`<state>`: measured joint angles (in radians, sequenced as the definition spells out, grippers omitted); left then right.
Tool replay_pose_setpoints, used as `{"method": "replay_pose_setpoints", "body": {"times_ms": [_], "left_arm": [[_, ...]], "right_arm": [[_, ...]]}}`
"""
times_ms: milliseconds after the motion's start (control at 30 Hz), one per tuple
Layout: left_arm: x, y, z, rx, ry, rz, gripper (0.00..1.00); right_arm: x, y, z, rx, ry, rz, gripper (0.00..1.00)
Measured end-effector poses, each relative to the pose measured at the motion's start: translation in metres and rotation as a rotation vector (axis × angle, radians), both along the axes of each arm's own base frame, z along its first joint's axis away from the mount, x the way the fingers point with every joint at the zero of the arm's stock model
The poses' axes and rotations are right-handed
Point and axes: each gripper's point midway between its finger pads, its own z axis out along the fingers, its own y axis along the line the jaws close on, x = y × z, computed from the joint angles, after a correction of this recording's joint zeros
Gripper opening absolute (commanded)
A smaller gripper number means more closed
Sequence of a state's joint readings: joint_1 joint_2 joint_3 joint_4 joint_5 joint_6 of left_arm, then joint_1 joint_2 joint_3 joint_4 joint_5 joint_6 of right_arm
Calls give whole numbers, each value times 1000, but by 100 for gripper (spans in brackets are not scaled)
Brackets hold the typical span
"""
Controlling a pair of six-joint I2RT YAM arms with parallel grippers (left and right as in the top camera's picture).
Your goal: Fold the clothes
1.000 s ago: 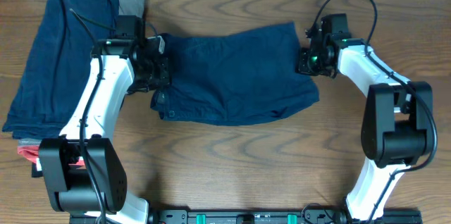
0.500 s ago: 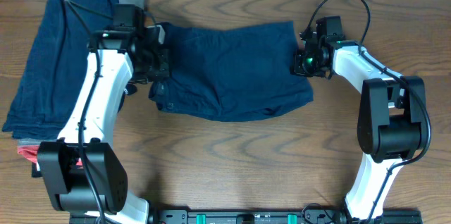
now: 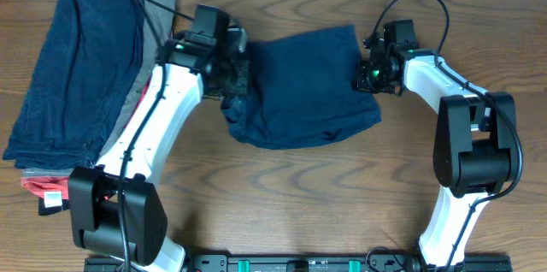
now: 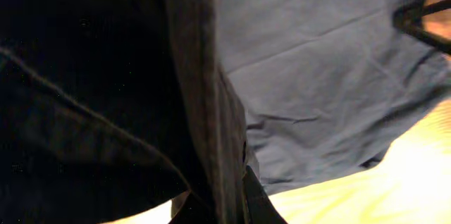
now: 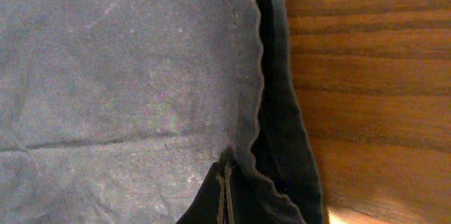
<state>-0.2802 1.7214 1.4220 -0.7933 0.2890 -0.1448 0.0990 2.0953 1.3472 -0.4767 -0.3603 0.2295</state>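
One pair of navy shorts [image 3: 303, 84] lies mid-table, its left end bunched up. The left gripper [image 3: 232, 71] pinches that end tight; the right gripper [image 3: 363, 75] is clamped on the opposite edge. Several garments [image 3: 68, 84] sit stacked at the left of the table [image 3: 299, 195]. The first fold looks to be underway, and flattening and stacking remain.

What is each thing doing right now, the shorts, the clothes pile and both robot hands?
navy shorts: on the table, left end bunched, gripped at both ends.
pile of clothes: stacked flat at left, not gripped.
left gripper: shut on navy shorts.
right gripper: shut on navy shorts.
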Motion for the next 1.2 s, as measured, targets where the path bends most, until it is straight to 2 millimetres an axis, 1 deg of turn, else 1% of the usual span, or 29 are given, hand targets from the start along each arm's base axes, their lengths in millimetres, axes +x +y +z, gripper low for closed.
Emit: {"method": "replay_pose_setpoints", "body": {"times_ms": [133, 367, 500, 567, 633, 800, 933, 1067, 1200], "left_arm": [[5, -23, 6, -37, -44, -25, 6], [18, -69, 24, -148, -147, -63, 6], [18, -90, 30, -186, -178, -89, 6], [17, -101, 28, -197, -178, -106, 6], [16, -110, 21, -203, -167, -117, 6], [15, -129, -4, -205, -131, -135, 6], [13, -146, -18, -210, -117, -155, 6], [11, -159, -18, -220, -138, -176, 6], [18, -165, -12, -220, -189, -175, 6]], "right_arm": [[0, 0, 0, 0, -1, 1, 1], [0, 0, 0, 1, -1, 1, 1], [0, 1, 0, 1, -1, 1, 1], [0, 1, 0, 0, 0, 3, 1], [0, 3, 0, 0, -2, 7, 1], [-1, 5, 0, 0, -1, 11, 1], [-1, 5, 0, 0, -1, 11, 1], [-1, 5, 0, 0, -1, 11, 1], [-1, 5, 0, 0, -1, 11, 1]]}}
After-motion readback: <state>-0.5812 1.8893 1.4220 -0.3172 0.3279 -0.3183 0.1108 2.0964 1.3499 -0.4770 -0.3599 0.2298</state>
